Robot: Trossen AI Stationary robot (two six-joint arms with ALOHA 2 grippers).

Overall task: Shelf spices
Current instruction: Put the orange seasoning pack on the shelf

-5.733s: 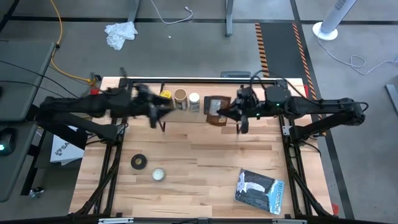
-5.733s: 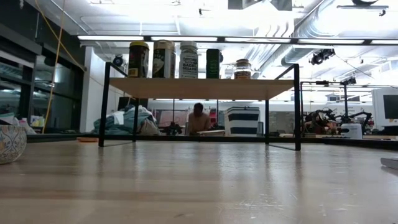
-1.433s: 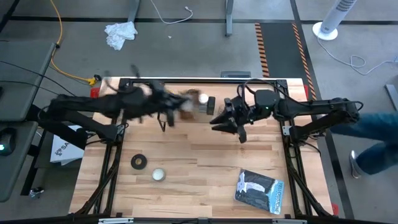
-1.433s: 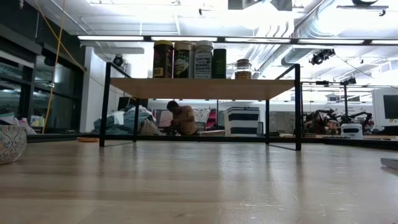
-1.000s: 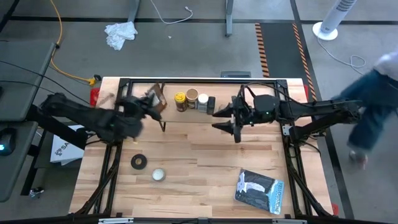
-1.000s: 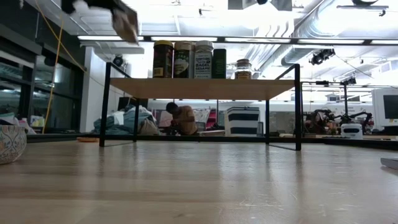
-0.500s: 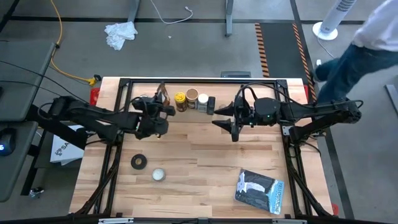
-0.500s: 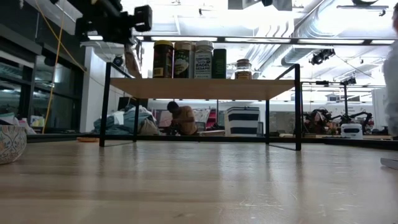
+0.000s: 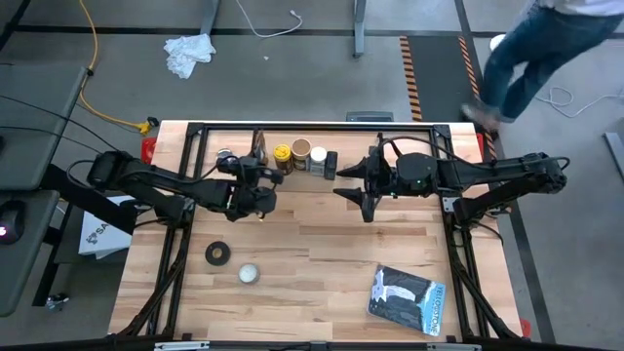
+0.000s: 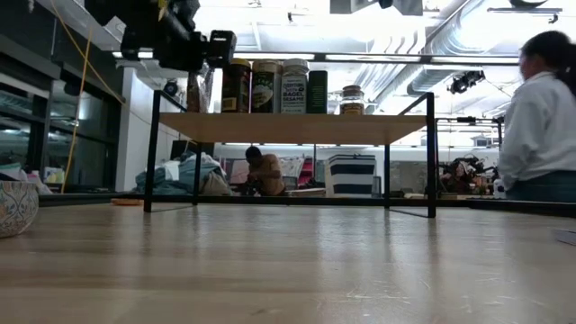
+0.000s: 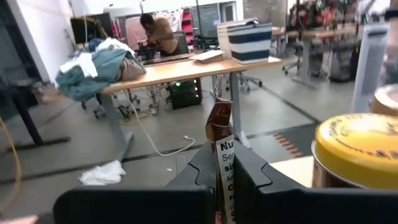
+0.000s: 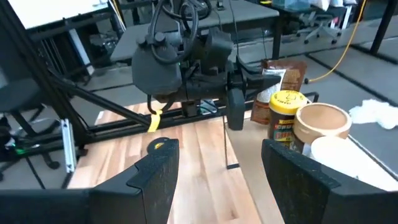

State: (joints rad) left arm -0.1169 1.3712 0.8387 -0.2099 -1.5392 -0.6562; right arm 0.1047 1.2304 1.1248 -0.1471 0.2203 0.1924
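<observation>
The shelf (image 9: 322, 136) stands along the table's far edge; its plank (image 10: 297, 127) carries a row of spices: a yellow-lidded jar (image 9: 283, 156), a tan-lidded jar (image 9: 301, 150), a white-capped bottle (image 9: 317, 159) and a dark bottle (image 9: 331, 164). My left gripper (image 9: 257, 168) is shut on the flat brown packet (image 11: 219, 124), which stands on edge just left of the yellow-lidded jar (image 11: 357, 146). The packet's lower edge (image 10: 200, 106) is near the plank; whether it rests there I cannot tell. My right gripper (image 12: 217, 180) hangs open right of the row, holding nothing. My left gripper pinches the packet's two flat faces between its fingers, on the lower part with the white label (image 11: 222, 163). The fingers come level from the table's near side. The packet stands upright in the hold, its brown top (image 11: 217, 118) rising above the fingertips.
A black tape roll (image 9: 217, 253) and a small silvery tin (image 9: 249, 274) lie at the near left, a dark book (image 9: 408, 297) at the near right. A patterned bowl (image 10: 13, 207) shows at the left. A person (image 10: 544, 117) passes beyond the table's right side.
My left gripper has come down and shut on the packet, rolling as it went. The packet has gone from beside my right gripper at the row's right end to jar height beside the yellow-lidded jar. A person has walked past the far right.
</observation>
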